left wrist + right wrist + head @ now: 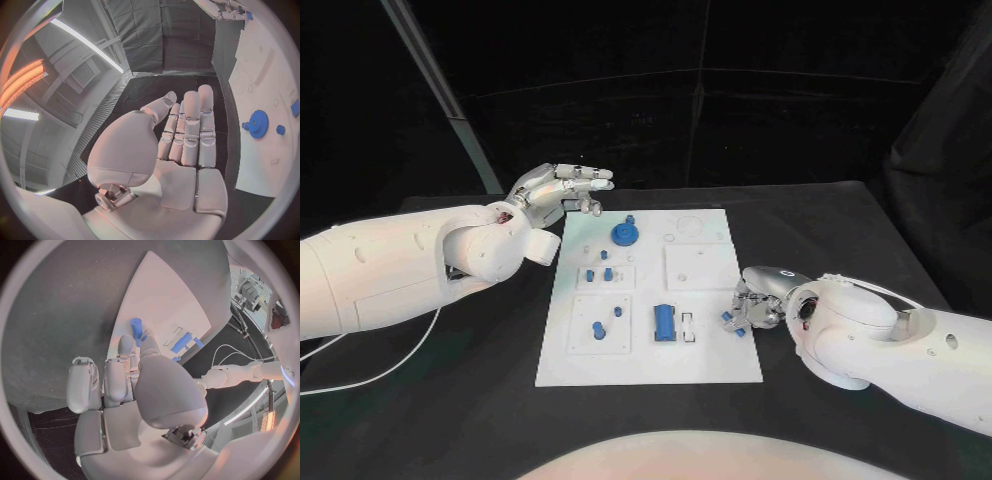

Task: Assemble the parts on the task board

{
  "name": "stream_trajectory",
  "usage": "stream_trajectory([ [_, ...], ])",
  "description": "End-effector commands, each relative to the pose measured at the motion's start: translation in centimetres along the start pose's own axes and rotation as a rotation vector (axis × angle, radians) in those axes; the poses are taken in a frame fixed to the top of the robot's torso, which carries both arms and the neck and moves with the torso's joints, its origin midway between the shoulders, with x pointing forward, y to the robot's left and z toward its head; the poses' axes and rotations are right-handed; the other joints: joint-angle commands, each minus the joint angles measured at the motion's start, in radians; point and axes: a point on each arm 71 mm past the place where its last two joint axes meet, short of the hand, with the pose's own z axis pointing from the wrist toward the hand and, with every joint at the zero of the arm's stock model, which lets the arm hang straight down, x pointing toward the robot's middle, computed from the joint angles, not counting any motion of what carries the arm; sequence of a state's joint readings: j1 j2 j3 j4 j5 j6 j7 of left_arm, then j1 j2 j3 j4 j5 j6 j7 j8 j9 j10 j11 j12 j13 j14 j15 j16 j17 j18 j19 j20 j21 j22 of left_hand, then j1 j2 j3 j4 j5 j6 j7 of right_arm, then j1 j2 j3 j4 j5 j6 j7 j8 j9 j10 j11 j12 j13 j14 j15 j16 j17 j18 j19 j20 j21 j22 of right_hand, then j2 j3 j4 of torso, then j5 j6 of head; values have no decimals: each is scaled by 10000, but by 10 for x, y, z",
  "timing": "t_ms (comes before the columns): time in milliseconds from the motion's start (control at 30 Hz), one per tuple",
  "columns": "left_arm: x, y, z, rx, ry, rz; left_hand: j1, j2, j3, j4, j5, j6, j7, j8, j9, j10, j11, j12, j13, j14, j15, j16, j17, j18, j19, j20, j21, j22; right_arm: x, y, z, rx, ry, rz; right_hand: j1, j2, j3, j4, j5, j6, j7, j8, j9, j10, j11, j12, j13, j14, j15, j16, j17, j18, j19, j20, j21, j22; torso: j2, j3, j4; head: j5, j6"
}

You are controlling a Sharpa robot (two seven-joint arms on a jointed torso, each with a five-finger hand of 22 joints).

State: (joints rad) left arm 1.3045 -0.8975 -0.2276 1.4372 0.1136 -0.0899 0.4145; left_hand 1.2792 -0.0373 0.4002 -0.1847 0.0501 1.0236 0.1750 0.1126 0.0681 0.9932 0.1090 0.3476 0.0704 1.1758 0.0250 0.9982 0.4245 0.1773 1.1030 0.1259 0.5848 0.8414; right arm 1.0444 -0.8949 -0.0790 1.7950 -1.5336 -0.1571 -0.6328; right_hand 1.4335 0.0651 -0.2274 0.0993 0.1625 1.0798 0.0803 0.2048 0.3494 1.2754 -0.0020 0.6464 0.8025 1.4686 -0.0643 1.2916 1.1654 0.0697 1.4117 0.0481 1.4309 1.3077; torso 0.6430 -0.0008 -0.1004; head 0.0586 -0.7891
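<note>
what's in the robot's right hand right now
The right hand pinches a small blue part at its fingertips, over the task board's right edge. The part's gripped middle is covered by the fingers.

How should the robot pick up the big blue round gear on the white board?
The round blue toothed gear lies flat near the far end of the white task board, with a small knob standing up at its middle. Probably best to come straight down from above and pinch that knob, or else the rim on opposite sides. The left hand hovers nearest, its fingers apart and holding nothing.
</note>
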Motion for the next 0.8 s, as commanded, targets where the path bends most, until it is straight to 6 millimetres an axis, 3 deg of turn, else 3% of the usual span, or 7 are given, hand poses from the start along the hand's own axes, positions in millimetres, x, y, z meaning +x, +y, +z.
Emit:
stream_trajectory([
  [33, 1, -1, 0, 27, 146, -86, -76, 52, -55, 15, 11, -61, -30, 50, -11, -45, 9, 52, -17, -61, 7, -45, -8, 54, -65, 10, -69, -8, 9, -3, 0, 209, 426, -399, 57, 80, -9, -13, -28, 20, -13, -70, -11, -22, -1, -44, -13, 326, -51, -47, -20, -82, 19, -60, -63, -13, 6, -3, -5, 16, -21],
  [233, 1, -1, 0, 20, 141, -87, -76, 52, -55, 15, 11, -61, -30, 50, -11, -45, 9, 52, -17, -61, 7, -45, -8, 54, -65, 10, -69, -8, 7, -3, -6, 200, 120, 913, -403, 151, -22, 266, 611, -37, 11, -224, -18, 46, 32, -18, 32, 338, -28, -54, -4, -77, 24, -34, -70, -22, -7, -2, -26, 39, -41],
  [333, 1, -1, 0, 17, 153, -92, -58, 51, -53, 3, 11, -66, -30, 51, -11, -61, 10, 57, -19, -71, 7, -48, -18, 55, -69, 10, -77, -15, 5, -2, -9, 172, -62, 1777, -575, 300, 40, 428, 879, -13, 2, -261, -13, 81, 31, 21, 71, 342, -27, -59, -4, -78, 30, -32, -69, -19, 0, -7, -11, 18, -52],
  [500, 1, -1, 0, 16, 156, -94, -58, 51, -53, 3, 11, -66, -30, 51, -11, -61, 10, 57, -19, -71, 7, -48, -18, 55, -69, 10, -77, -15, 3, 1, -13, 36, -324, 2820, -630, 390, 96, 488, 919, 22, -9, -266, -2, 127, 15, 105, 142, 357, -34, -21, 51, -86, 57, -36, -45, 21, 3, 7, -6, 37, -69],
  [800, 1, -1, -1, 18, 152, -98, -50, 51, -51, -1, 11, -67, -29, 52, -11, -65, 10, 59, -19, -74, 7, -48, -21, 55, -69, 10, -80, -17, 3, 10, -18, -209, -377, 3791, -596, 369, 156, 468, 1075, 40, -30, -290, 8, 150, -6, 145, 184, 371, -51, 13, 99, -92, 83, -50, -24, 56, 10, -4, -9, 25, -99],
])
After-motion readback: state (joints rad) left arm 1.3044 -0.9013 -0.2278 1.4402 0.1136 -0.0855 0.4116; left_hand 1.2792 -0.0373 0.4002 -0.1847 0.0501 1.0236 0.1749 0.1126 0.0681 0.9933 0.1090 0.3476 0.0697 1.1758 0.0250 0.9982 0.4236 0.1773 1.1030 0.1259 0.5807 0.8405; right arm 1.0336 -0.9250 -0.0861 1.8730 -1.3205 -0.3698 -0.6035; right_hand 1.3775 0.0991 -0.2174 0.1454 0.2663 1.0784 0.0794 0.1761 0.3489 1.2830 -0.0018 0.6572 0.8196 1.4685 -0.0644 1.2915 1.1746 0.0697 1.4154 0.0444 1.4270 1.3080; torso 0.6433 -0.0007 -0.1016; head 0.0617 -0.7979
